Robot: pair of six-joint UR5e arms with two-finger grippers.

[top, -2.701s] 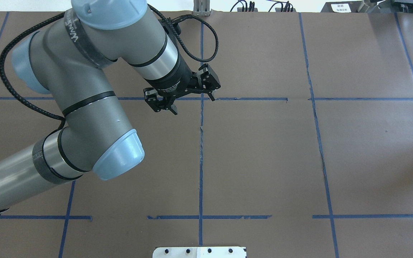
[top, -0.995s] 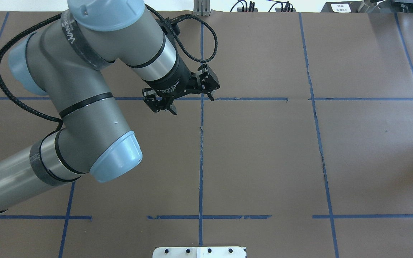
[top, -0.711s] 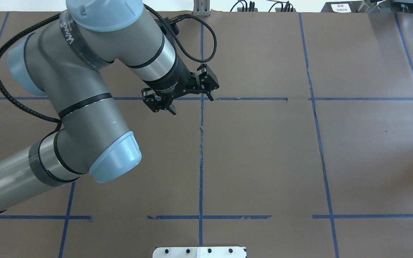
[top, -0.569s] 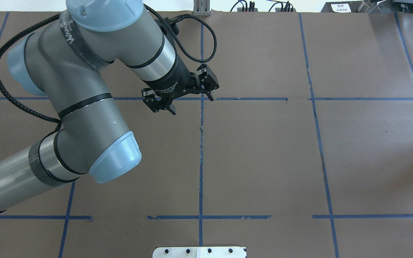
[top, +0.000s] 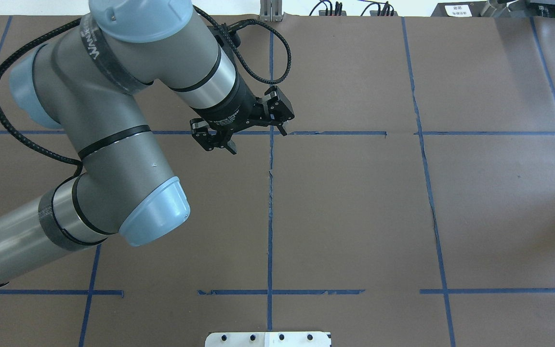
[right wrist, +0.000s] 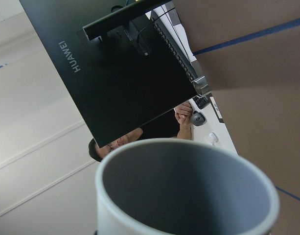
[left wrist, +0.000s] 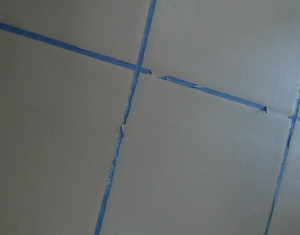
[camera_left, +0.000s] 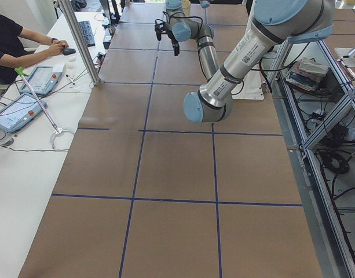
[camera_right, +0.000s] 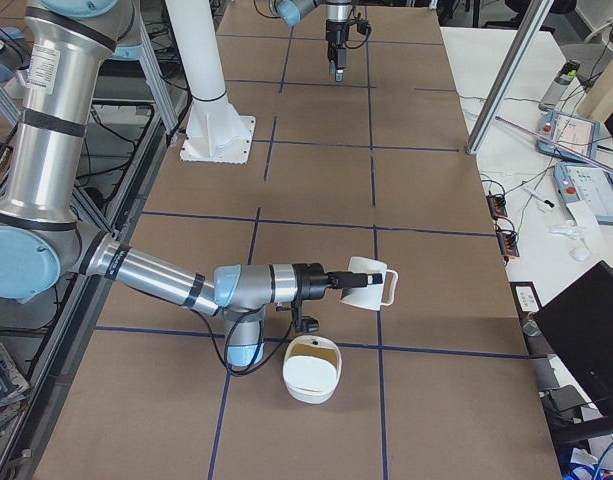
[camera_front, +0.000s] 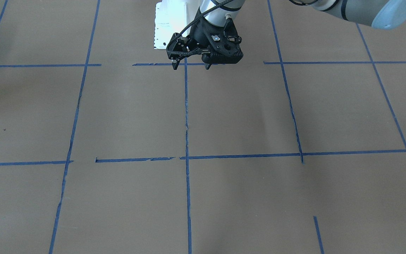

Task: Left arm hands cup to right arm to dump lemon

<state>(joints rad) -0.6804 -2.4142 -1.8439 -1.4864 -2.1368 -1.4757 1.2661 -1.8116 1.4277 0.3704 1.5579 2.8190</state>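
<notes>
My left gripper (top: 258, 142) is open and empty above the table's middle tape cross; it also shows in the front view (camera_front: 191, 66). The left wrist view shows only brown paper and blue tape. The right arm (camera_right: 176, 280) shows mostly in the right side view, where the white cup (camera_right: 366, 285) is tipped on its side off the table at the arm's gripper. That gripper is shut on it. The right wrist view looks into the cup's grey inside (right wrist: 189, 191), and no lemon shows there. A dull yellowish patch lies in the bowl.
A white bowl (camera_right: 311, 372) stands on the table just below and in front of the cup. A dark monitor (camera_right: 586, 330) sits at the table's edge near it. The white base plate (top: 268, 339) is at the robot's side. An operator (camera_left: 15, 40) sits beside the table.
The left arm has drifted slightly to the left since the oldest frame and has held still for the last half second. Its gripper has stayed open and empty.
</notes>
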